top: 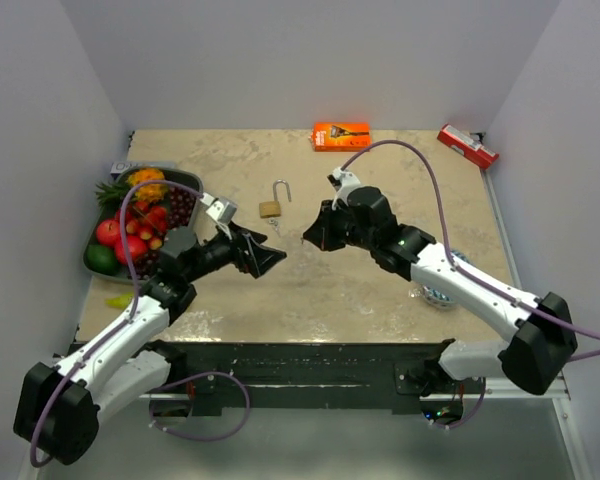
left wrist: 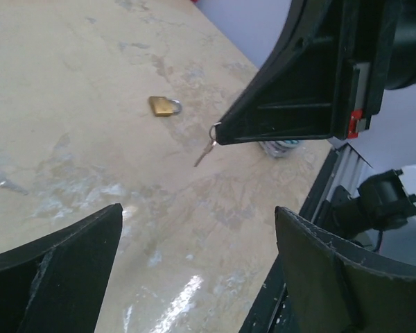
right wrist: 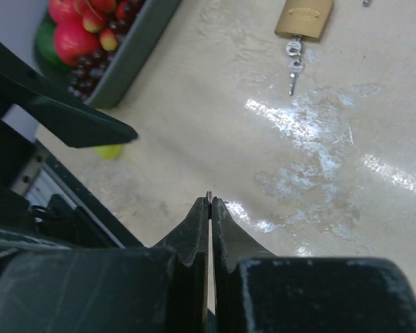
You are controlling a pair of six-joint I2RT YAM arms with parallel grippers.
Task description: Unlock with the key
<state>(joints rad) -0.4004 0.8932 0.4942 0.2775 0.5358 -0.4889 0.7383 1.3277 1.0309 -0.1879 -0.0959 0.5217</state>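
The right pincer (left wrist: 218, 135) is pressed fully together above the middle of the table (top: 310, 300). It pinches the ring end of a small silver key (left wrist: 205, 151), which hangs tilted below the fingertips, clear of the surface. In the right wrist view only a thin sliver of metal shows between the closed tips. Facing it, close by but not touching, the left pincer (top: 265, 250) is spread wide with nothing between its fingers (left wrist: 69, 257). The brass padlock (top: 271, 209) lies flat on the table just beyond the two pincers, its shackle pointing toward the far side. A second key (right wrist: 293, 68) on a ring lies against the bottom of its body. The shackle is unlatched. The left wrist view shows a second padlock (left wrist: 164, 106), also brass, lying farther along the table past the hanging key. A tray of fruit (top: 120, 168) sits at the left edge, and an orange box (top: 341, 135) and a red pack (top: 467, 146) lie along the far edge.
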